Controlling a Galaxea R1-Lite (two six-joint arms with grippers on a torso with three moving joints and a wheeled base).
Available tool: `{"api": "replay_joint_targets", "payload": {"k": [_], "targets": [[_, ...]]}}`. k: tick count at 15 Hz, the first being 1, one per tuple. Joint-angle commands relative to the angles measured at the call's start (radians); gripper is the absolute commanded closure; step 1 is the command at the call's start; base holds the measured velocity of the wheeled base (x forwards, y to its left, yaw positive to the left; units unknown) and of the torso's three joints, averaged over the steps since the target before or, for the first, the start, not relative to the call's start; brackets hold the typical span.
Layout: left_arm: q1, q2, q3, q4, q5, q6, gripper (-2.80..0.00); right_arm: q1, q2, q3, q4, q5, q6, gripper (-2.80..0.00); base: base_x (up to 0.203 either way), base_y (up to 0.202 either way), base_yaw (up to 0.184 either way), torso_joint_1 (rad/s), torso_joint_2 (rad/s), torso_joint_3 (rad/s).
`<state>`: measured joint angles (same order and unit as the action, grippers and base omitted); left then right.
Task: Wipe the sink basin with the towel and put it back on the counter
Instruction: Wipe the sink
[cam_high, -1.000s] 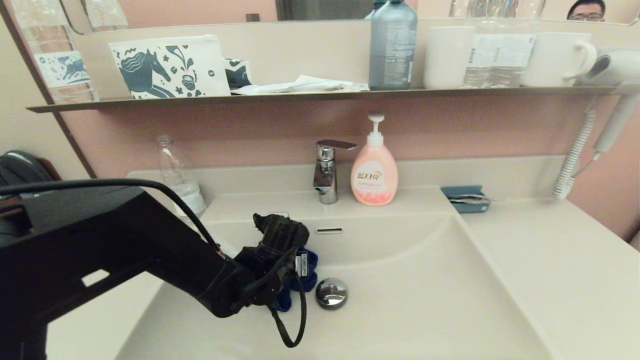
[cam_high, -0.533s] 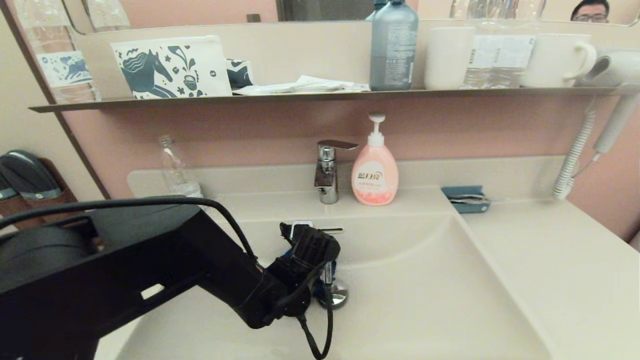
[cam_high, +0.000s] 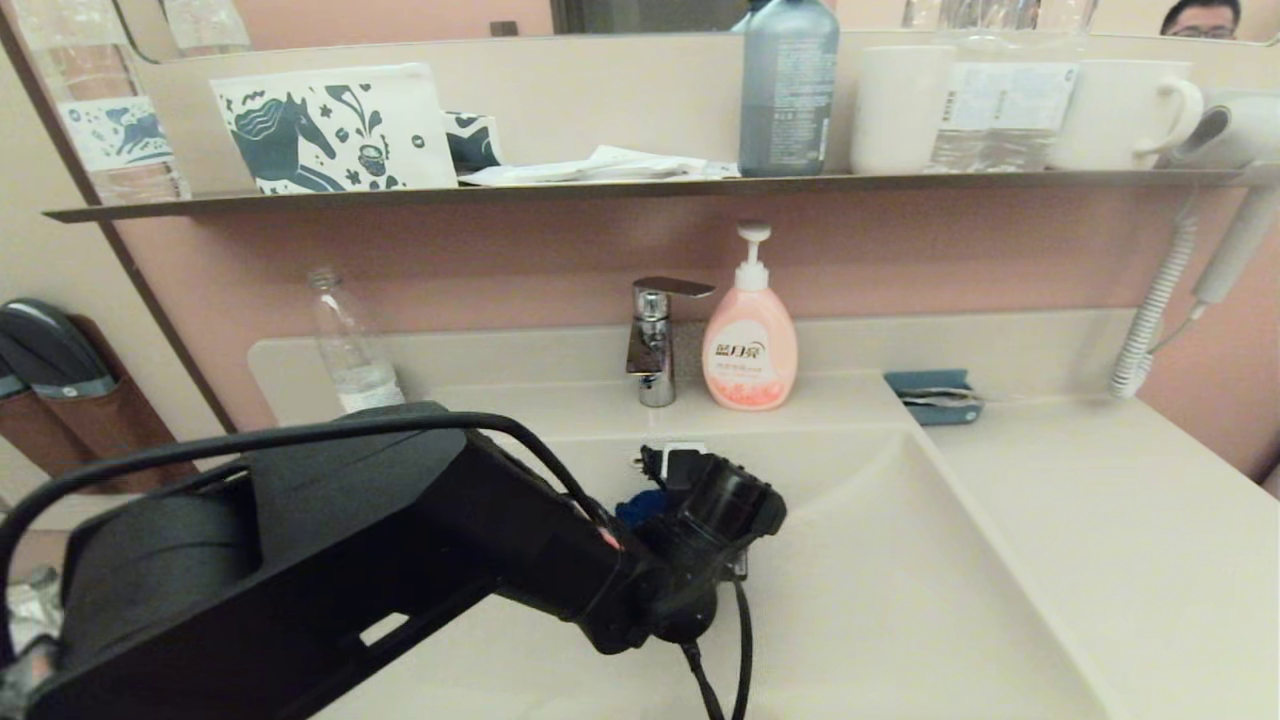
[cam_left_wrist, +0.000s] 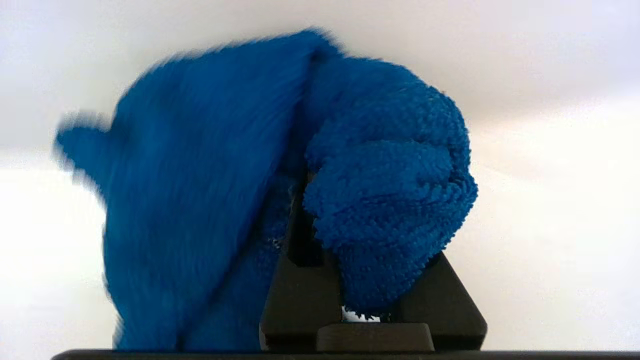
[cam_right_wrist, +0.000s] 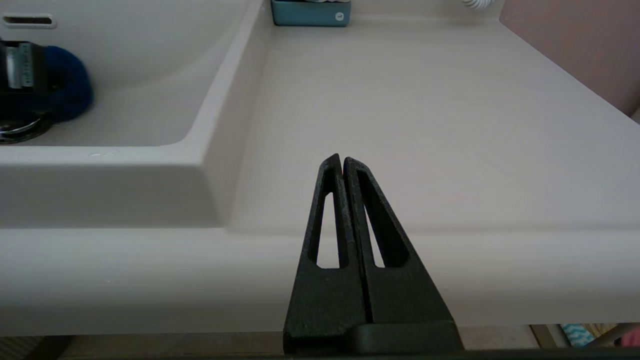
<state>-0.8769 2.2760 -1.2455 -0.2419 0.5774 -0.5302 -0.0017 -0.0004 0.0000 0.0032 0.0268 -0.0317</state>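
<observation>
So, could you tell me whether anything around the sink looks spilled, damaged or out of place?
Nothing stands out. The left tool grips the blue towel inside the sink basin; the soap bottle stands upright, and the right tool sits shut at the counter edge.

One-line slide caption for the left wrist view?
Left gripper clamps a bunched blue terry towel against the pale cream sink basin.

Matte black arm (cam_high: 330, 560), looping black cable (cam_high: 300, 435)

Towel (cam_high: 637, 508) in the sink basin (cam_high: 900, 600), below the faucet (cam_high: 655, 340); counter (cam_high: 1120, 540) to the right.
</observation>
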Motion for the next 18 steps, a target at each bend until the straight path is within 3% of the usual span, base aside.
{"api": "replay_joint_targets", "payload": {"k": [1,5,8,12,18], "targets": [[-0.021,0.043,-0.109,0.054,0.021,-0.005,0.00,0.000,0.000,0.000,0.000,0.001,-0.001,0.00,0.000,0.000,0.000,0.000,0.00,0.000],[-0.065,0.091,-0.337,0.217,0.028,-0.009,0.00,0.000,0.000,0.000,0.000,0.001,-0.001,0.00,0.000,0.000,0.000,0.000,0.00,0.000],[-0.108,0.146,-0.441,0.308,0.031,-0.010,0.00,0.000,0.000,0.000,0.001,0.001,-0.001,0.00,0.000,0.000,0.000,0.000,0.00,0.000],[-0.120,0.143,-0.431,0.404,0.036,-0.032,0.00,0.000,0.000,0.000,0.000,0.001,-0.001,0.00,0.000,0.000,0.000,0.000,0.00,0.000],[-0.129,0.104,-0.422,0.828,0.013,-0.176,0.00,0.000,0.000,0.000,0.000,0.001,-0.001,0.00,0.000,0.000,0.000,0.000,0.00,0.000]]}}
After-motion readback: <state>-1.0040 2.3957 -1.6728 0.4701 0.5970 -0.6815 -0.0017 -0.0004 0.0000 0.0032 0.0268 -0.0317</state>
